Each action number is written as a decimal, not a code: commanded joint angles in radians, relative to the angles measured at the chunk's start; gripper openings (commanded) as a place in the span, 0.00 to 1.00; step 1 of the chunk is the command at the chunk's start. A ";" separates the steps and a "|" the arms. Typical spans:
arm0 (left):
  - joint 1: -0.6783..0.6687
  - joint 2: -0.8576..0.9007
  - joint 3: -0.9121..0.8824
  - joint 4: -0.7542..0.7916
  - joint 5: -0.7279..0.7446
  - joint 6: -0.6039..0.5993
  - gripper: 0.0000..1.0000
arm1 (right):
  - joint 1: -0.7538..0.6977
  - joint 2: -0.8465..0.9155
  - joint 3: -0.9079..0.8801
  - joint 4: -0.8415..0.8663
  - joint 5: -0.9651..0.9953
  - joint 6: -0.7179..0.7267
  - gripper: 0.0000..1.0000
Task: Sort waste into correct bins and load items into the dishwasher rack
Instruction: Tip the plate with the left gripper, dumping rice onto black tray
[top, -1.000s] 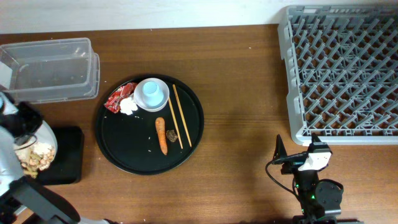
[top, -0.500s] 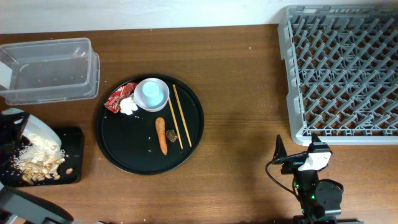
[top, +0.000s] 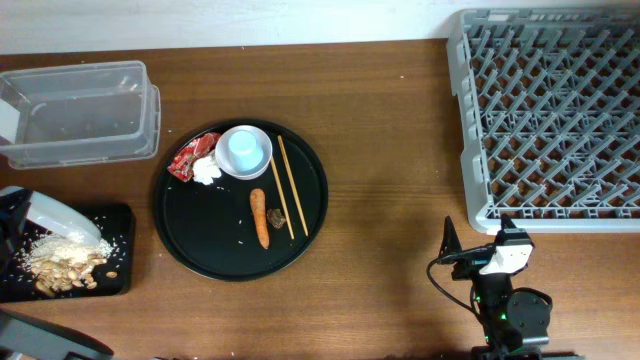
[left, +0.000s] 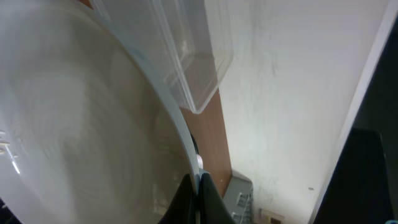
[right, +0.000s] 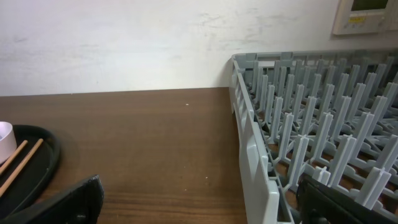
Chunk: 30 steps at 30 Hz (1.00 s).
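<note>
**White plate (top: 60, 212) pinched by its rim, tipped over the black bin (top: 120, 225)**

White and glazed, the plate stands steeply tilted in my left claw (left: 198, 198). The claw's fingers are pressed together on the rim, and my wrist view shows the plate's pale face beside the clear tub, table and wall. Plate and bin sit well left of the round black tray (top: 215, 250). The beige rice scraps (top: 60, 262) lie heaped in the bin under the plate's lower edge, with a few grains scattered beside the heap. The clear tub (top: 80, 110) is up and to the left of the tray, and the dishwasher rack (top: 550, 120) is well to its right. My right claw (right: 199, 202) is spread wide and holds nothing. It rests right of the tray, just below the rack.

I judge the plate stiff, slick and breakable, and weighty for so narrow a pinch. Held at one edge, it will want to swing or slip. The rim looks like the only place to take it, gripped deep and carried slowly. Between the rack's pegs it should go in edge-down.
</note>
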<state>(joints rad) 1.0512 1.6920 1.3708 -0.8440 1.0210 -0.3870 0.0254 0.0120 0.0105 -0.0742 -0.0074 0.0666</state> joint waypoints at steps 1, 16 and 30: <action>0.004 -0.021 0.018 -0.011 0.024 -0.006 0.00 | -0.006 -0.005 -0.005 -0.005 0.009 -0.007 0.98; 0.004 -0.021 0.018 -0.071 0.153 -0.023 0.00 | -0.006 -0.005 -0.005 -0.005 0.009 -0.007 0.98; -0.015 -0.152 0.019 -0.145 -0.010 0.101 0.00 | -0.006 -0.005 -0.005 -0.005 0.009 -0.007 0.98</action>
<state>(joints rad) 1.0500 1.6543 1.3808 -0.9878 1.0988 -0.3195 0.0254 0.0120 0.0105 -0.0746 -0.0071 0.0666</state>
